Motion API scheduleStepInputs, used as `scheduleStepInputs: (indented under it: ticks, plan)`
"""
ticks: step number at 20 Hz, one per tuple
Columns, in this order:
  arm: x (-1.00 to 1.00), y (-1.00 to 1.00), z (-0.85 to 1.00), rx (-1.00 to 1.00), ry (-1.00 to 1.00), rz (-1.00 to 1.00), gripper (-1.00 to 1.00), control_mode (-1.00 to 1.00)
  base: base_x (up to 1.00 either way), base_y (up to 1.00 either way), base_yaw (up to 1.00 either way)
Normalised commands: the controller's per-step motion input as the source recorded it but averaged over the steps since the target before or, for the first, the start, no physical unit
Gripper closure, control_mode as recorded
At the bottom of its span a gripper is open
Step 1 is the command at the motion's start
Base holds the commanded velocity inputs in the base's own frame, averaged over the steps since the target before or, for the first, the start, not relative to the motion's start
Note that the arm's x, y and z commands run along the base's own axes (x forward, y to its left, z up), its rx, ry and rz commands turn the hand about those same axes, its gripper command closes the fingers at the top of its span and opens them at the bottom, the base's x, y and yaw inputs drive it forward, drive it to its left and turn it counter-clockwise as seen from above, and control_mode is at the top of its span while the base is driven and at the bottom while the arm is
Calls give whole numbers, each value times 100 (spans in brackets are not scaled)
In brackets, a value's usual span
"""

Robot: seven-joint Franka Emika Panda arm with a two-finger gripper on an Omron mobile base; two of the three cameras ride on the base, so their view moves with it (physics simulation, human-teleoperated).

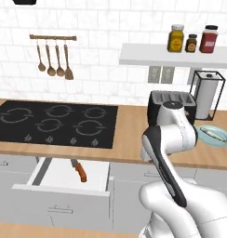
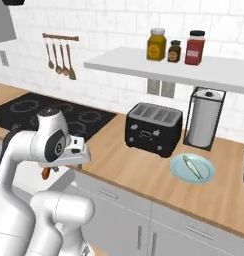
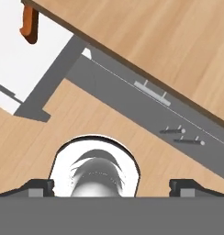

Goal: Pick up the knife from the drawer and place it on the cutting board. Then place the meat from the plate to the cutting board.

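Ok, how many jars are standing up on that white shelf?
3, in a row on the white shelf: a yellow jar leftmost, a small dark jar in the middle, a red jar rightmost.

Glossy white rounded arm, dark joints

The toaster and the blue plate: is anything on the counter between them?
No. In the right base view, bare wood lies between the toaster and the plate; the meat lies on the plate.

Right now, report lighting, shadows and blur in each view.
Left base view: even, flat light; the knife in the open drawer reads sharp. Right base view: no shadow under the toaster, no glare on the plate. Hand view: crisp, shadowless; knife handle cropped at the top edge.
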Motion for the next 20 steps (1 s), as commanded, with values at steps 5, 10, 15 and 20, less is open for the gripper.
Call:
scheduleStepInputs:
  ticks: [5, 10, 15, 20]
  plan:
    - [0, 0, 0, 0, 0, 0, -100, 100, 0, 14, 29]
    - [0, 0, 0, 0, 0, 0, -100, 100, 10, 0, 30]
    - [25, 6, -9, 0, -1, 0, -100, -100, 20, -3, 5]
    - [60, 58, -20, 0, 1, -1, -100, -100, 0, 0, 0]
